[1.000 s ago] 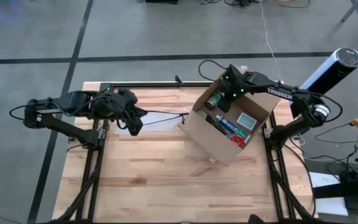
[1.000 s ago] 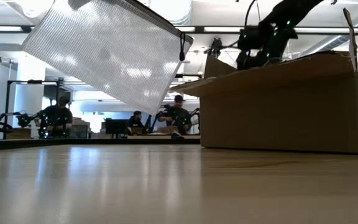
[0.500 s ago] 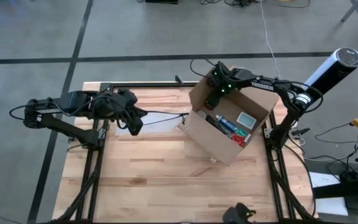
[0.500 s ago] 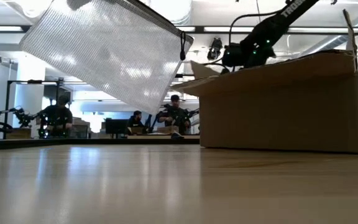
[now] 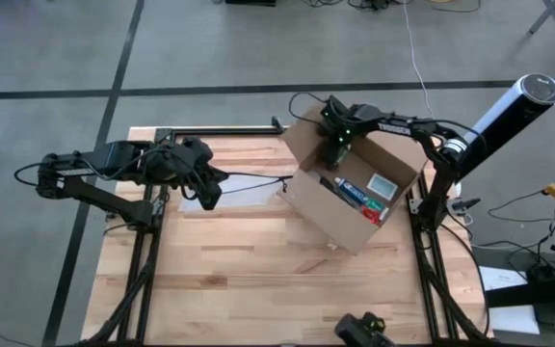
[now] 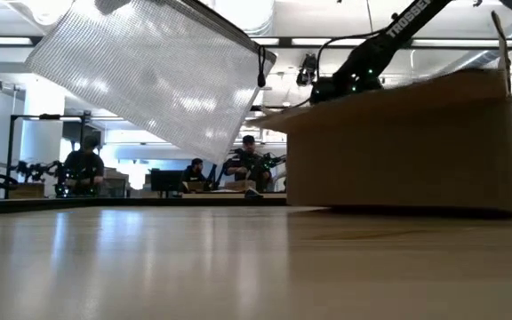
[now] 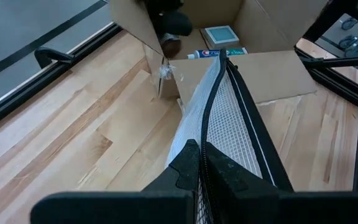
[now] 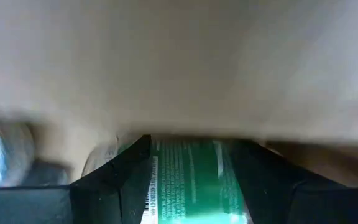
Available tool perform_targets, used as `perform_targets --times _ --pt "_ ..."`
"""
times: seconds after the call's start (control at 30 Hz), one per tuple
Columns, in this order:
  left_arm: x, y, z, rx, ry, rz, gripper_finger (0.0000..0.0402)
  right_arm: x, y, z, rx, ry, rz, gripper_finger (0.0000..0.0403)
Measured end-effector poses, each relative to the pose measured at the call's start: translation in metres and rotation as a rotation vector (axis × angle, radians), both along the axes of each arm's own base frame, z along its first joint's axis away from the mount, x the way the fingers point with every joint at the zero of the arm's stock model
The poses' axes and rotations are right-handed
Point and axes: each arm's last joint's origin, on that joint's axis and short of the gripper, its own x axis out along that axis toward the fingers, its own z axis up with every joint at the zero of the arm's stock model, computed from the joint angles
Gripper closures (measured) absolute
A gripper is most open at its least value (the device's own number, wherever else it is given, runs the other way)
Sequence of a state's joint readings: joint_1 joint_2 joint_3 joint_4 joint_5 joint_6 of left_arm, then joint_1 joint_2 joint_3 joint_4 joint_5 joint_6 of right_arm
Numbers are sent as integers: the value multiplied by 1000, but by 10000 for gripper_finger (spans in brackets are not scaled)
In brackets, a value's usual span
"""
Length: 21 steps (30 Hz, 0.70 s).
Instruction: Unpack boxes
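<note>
A: Starting at the left of the high view, the left gripper [image 5: 212,193] sits above the upper left part of the table [image 5: 220,280], fingers clamped tight on the edge of the pouch [image 5: 253,183].

B: Does the pouch touch the wood?

A: No. In the low view the pouch [image 6: 149,76] hangs tilted in the upper left of the frame, well above the tabletop. In the left wrist view its zip edge runs from the fingers [image 7: 194,168] toward the box [image 7: 241,68].

B: And the box?

A: The box [image 5: 350,198] stands open on the upper right part of the table, turned at an angle to its edges. A few packaged items lie inside, among them a small white pack [image 5: 383,184].

B: The right arm?

A: The right gripper [image 5: 335,146] reaches into the box at its upper left corner, near the top centre of the high view. In the right wrist view its fingers [image 8: 135,180] stand apart with a green-labelled item [image 8: 191,180] between them, against the cardboard wall. I cannot tell whether they press on it.

B: Anything beyond the table?

A: People [image 6: 247,164] sit at desks far back in the low view, centre left.
</note>
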<state>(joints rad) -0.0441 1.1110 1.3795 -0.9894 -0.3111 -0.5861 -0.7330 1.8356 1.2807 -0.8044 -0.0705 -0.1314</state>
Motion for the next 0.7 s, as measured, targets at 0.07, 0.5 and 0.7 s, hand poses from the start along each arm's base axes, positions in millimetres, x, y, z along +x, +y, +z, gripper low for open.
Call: perform_targets --times 0.07,0.5,0.7 --pt "0 0 0 0 1 0 402 -7 6 5 49 26 -10 204" --pt "0 0 -1 8 6 -7 402 -44 47 56 254 54 9 204" --pt "0 0 -1 12 7 -10 402 -53 56 72 234 33 -33 204"
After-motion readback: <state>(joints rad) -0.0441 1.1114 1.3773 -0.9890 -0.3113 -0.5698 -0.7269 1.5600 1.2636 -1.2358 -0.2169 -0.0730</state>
